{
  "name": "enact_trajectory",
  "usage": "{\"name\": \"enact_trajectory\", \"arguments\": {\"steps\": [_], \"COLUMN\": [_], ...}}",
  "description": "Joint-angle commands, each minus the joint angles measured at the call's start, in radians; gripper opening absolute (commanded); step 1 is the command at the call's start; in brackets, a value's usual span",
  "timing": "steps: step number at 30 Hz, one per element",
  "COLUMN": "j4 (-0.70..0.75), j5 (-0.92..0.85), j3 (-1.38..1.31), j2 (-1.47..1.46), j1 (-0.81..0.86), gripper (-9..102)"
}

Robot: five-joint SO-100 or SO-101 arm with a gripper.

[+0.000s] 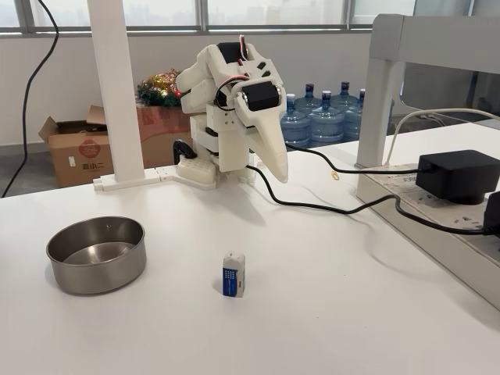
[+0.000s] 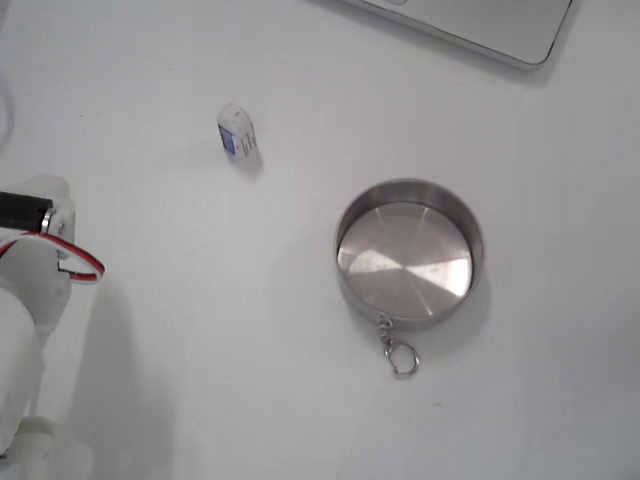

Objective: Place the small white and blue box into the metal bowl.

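Note:
The small white and blue box (image 1: 233, 274) stands upright on the white table, in front of the arm's base and to the right of the metal bowl (image 1: 94, 277) in this fixed view. My gripper (image 1: 279, 173) hangs folded near the base with its tapered white fingers together and pointing down. It holds nothing and sits well behind the box. Seen from above in the other fixed view, the box (image 2: 237, 131) lies up and left of the empty bowl (image 2: 405, 255). Part of the white arm (image 2: 30, 290) with a red wire shows at the left edge.
A small key ring (image 2: 402, 358) lies against the bowl's lower rim. A black cable (image 1: 328, 207) runs across the table to a black power adapter (image 1: 457, 176) on a power strip at the right. A white post (image 1: 117, 94) stands behind the bowl.

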Motion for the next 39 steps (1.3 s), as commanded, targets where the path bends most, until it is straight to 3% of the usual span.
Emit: {"name": "enact_trajectory", "arguments": {"steps": [1, 39], "j4": [0.005, 0.003], "j5": [0.005, 0.002], "j3": [0.067, 0.067], "j2": [0.017, 0.015], "j1": [-0.005, 0.011], "gripper": [-4, -4]}}
